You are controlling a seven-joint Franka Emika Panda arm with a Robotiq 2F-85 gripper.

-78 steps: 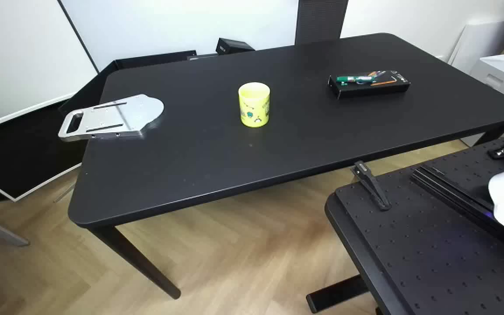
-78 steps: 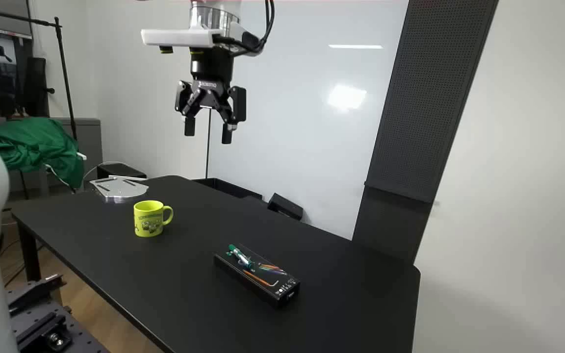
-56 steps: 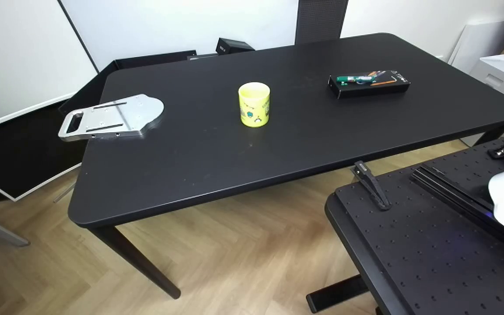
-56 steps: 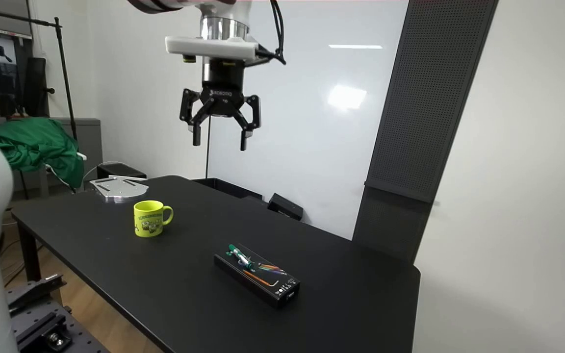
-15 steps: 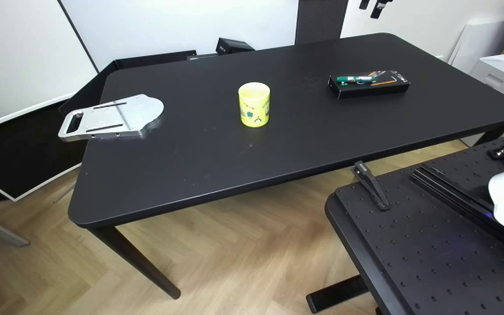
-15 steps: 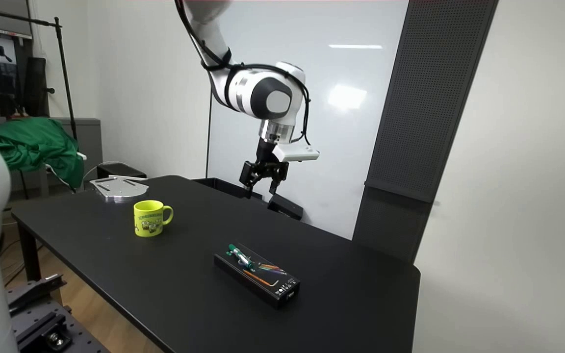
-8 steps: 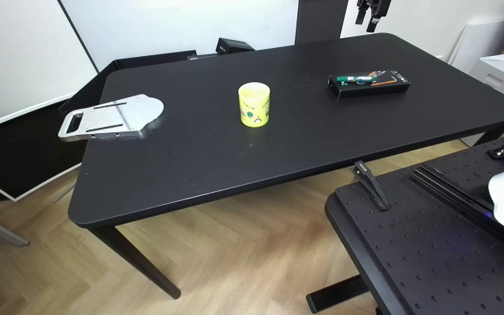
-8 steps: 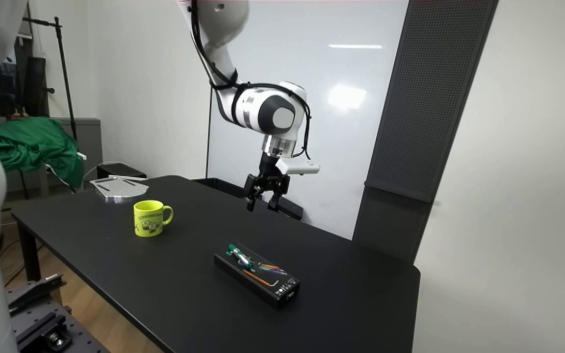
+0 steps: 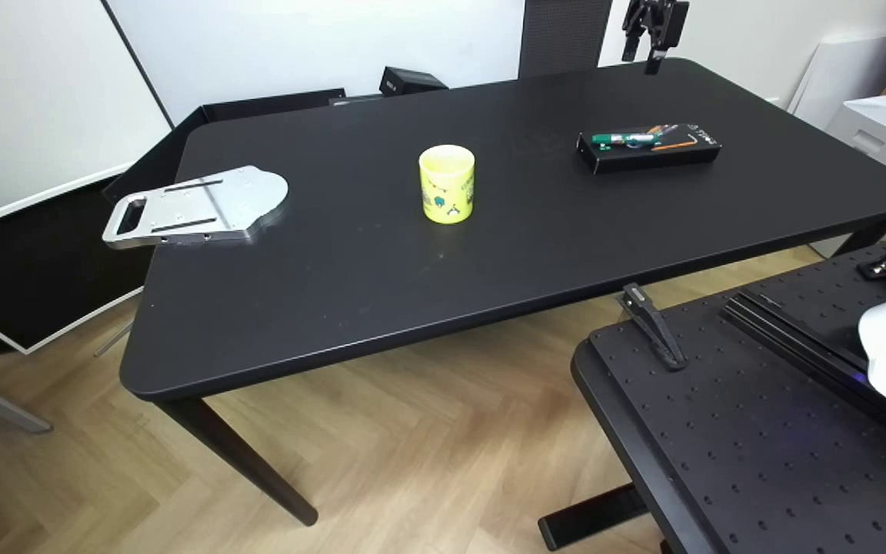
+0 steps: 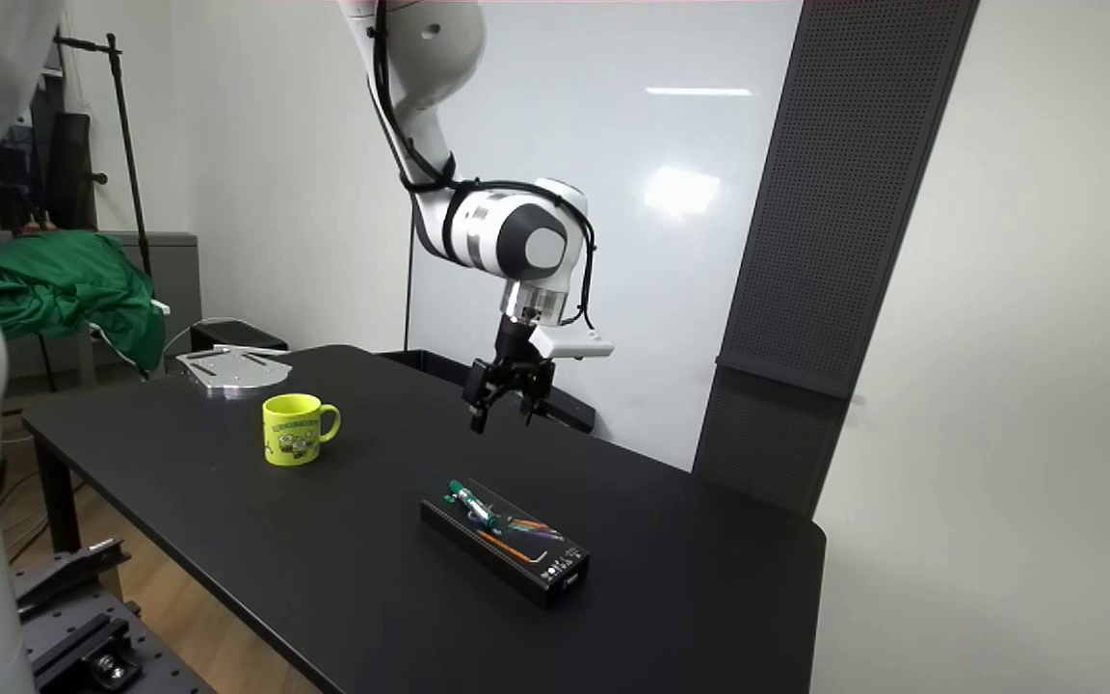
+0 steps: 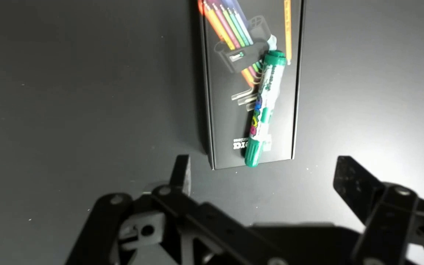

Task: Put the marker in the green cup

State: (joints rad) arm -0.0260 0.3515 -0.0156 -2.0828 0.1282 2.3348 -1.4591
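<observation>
The green-and-white marker lies flat on top of the black box, and it also shows in an exterior view and in the wrist view. The yellow-green cup stands upright on the table, with its handle visible in an exterior view; it is out of the wrist view. My gripper is open and empty, above the table near the box. In the wrist view its fingers are wide apart, with the marker's lower end between them in the picture but not touched.
The black box lies on the dark table under the marker. A silver metal plate overhangs the table's end, beyond the cup from the box. A white wall board and a dark tray stand behind the table.
My gripper has turned and come down from high above the table, closer to the box, and is still lowering over the last second. It stays open. The marker, cup and box have not moved.
</observation>
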